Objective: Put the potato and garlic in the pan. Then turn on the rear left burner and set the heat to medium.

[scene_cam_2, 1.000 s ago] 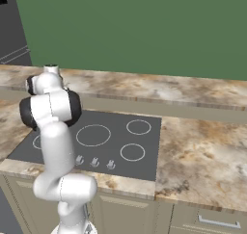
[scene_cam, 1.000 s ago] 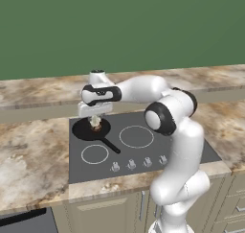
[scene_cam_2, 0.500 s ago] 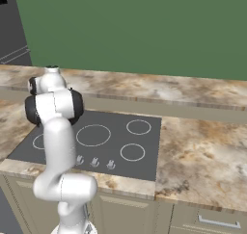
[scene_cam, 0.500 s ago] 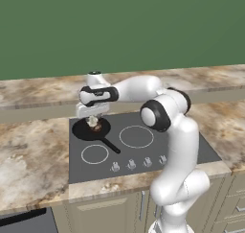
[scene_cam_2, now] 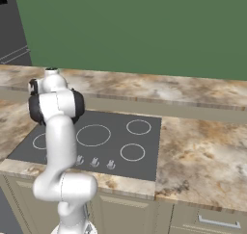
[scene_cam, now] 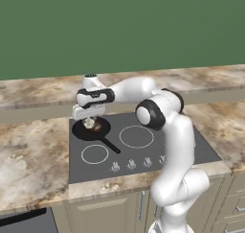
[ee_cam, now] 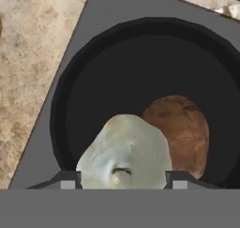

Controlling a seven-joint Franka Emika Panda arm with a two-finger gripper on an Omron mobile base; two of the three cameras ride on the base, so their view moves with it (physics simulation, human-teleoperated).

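The black pan [ee_cam: 93, 81] stands at the cooktop's rear left, its thin handle [scene_cam: 110, 145] pointing forward and right. It covers the rear left burner. The brown potato [ee_cam: 180, 126] lies inside the pan. My gripper [ee_cam: 122, 180] hovers just over the pan, shut on the whitish garlic [ee_cam: 124, 152], with a fingertip against each side of the bulb. From the left base view, the gripper [scene_cam: 88, 119] holds the garlic [scene_cam: 89, 124] above the pan [scene_cam: 91, 131], next to the potato [scene_cam: 97, 127].
The dark glass cooktop [scene_cam: 148, 153] carries white-ringed zones at the front left [scene_cam: 94, 154] and the middle [scene_cam: 136, 136]. A row of knobs [scene_cam: 131, 165] lines its front edge. Marble counter [scene_cam: 28, 145] lies on both sides, with a raised ledge behind.
The hand has drifted a little to the left over the pan, with the garlic still between its fingers. The pan and the potato have stayed where they were.
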